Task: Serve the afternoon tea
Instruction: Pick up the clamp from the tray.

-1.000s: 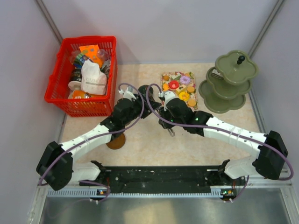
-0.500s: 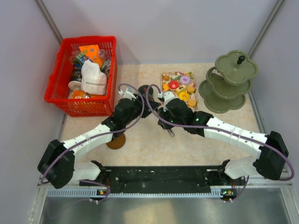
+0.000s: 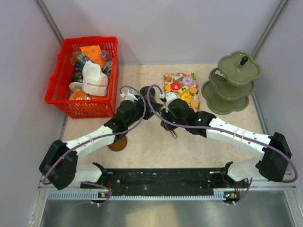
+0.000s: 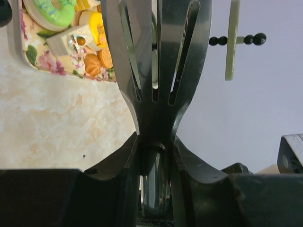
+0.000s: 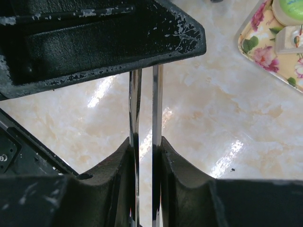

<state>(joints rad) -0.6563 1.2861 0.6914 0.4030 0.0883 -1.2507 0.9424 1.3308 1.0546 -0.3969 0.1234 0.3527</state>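
Note:
Both grippers meet at the table's middle, each shut on the thin metal tongs. My left gripper (image 3: 147, 94) (image 4: 155, 142) holds the tongs' slotted head (image 4: 156, 71). My right gripper (image 3: 164, 105) (image 5: 144, 144) pinches the two blades (image 5: 156, 109), and the tongs' end (image 3: 173, 134) pokes out under that arm. The flowered tray (image 3: 166, 78) of toy pastries (image 3: 182, 90) lies just beyond, with a green doughnut (image 4: 52, 12) on it. The olive three-tier stand (image 3: 232, 82) is at the right. One brown saucer (image 3: 117, 143) lies under the left arm. No mug is identifiable.
The red basket (image 3: 59, 97) of mixed clutter stands at the back left. Grey walls close in the table on three sides. The left gripper's black body (image 5: 94, 38) fills the top of the right wrist view.
The left arm has shifted slightly to the right. The left gripper has closed on the tongs and the right stays shut on them, both in about the same place.

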